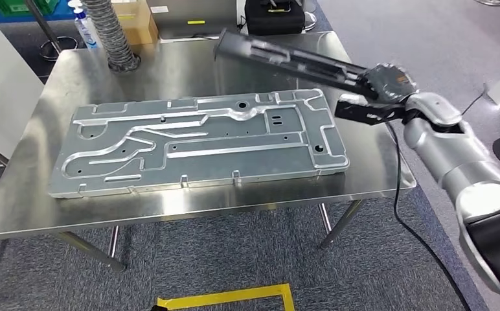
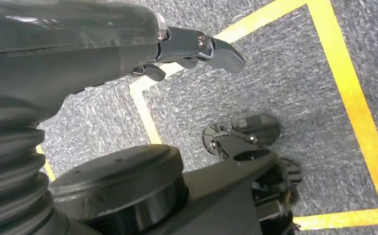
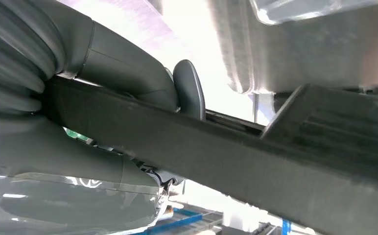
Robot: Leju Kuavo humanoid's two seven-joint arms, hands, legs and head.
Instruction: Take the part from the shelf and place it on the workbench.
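Note:
A long black bar-shaped part (image 1: 286, 59) hangs above the far right of the steel workbench (image 1: 189, 207), gripped at its near end by my right hand (image 1: 380, 91). The right wrist view has the same black part (image 3: 236, 161) running across, my thumb (image 3: 189, 90) pressed against it. A large silver stamped metal panel (image 1: 199, 142) lies flat across the middle of the workbench. My left hand (image 2: 177, 49) hangs over grey carpet with its fingers extended and nothing in it.
A ribbed grey hose (image 1: 111, 35), a spray bottle (image 1: 87, 29) and a cardboard box (image 1: 137, 23) stand at the bench's far left. A black case (image 1: 273, 16) sits beyond the far edge. Yellow tape (image 1: 228, 298) marks the carpet in front.

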